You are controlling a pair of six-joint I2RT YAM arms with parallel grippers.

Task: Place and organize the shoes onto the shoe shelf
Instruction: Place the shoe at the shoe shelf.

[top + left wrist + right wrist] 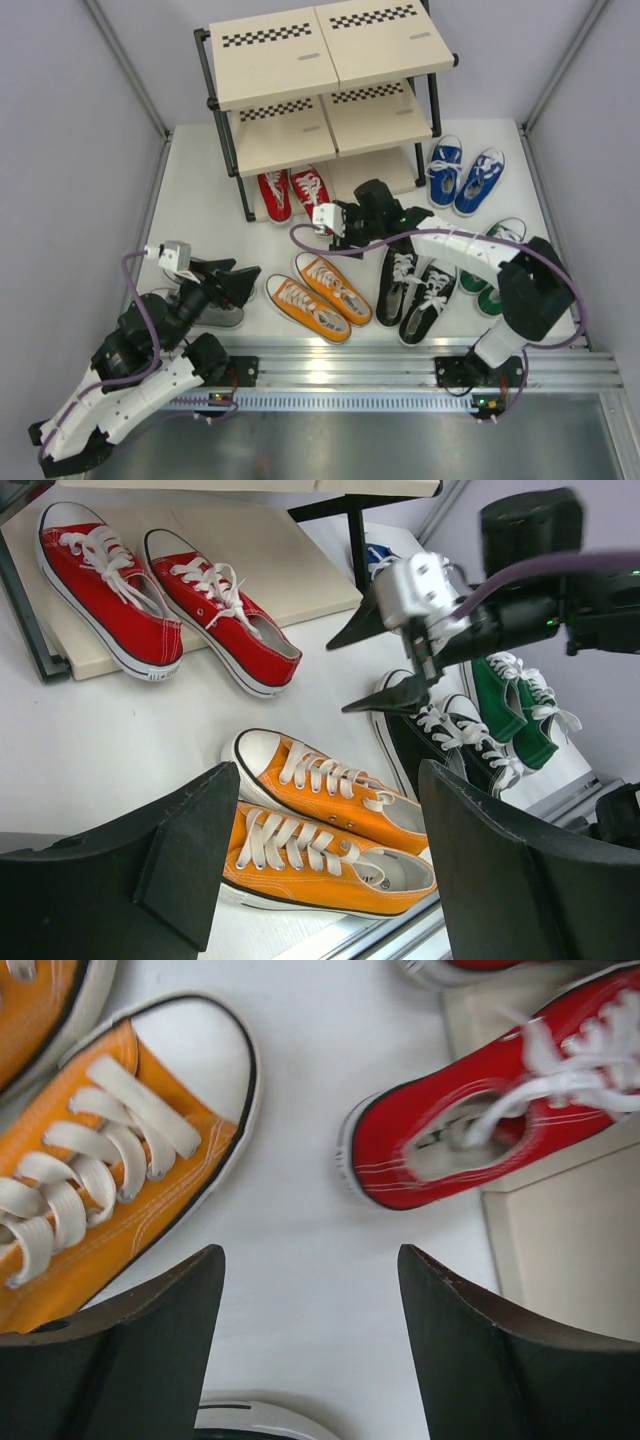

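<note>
White table (pixel 195 215) under pale walls (pixel 70 140); shoe shelf (pixel 330 50) at far end; metal rail (pixel 400 360) along near edge. Left gripper (pixel 330 770) spread, empty; right gripper (pixel 310 1255) spread, empty.

White table (pixel 200 215): matte and flat, it fills the middle of the top view. In the wrist views it shows as the same plain white.

Left wall (pixel 60 150), back wall (pixel 150 40) and right wall (pixel 610 150): pale grey-lilac panels, smooth and unmarked.

Two slanting metal posts, left post (pixel 125 65) and right post (pixel 567 60), run down to the table's far corners.

A ribbed silver rail (pixel 380 360) lies along the near table edge and carries a bright glare patch.

Below the rail is a dull grey surface (pixel 350 445), faintly reflective.

Light is even and soft, and shadows on the table are weak and short.
</note>
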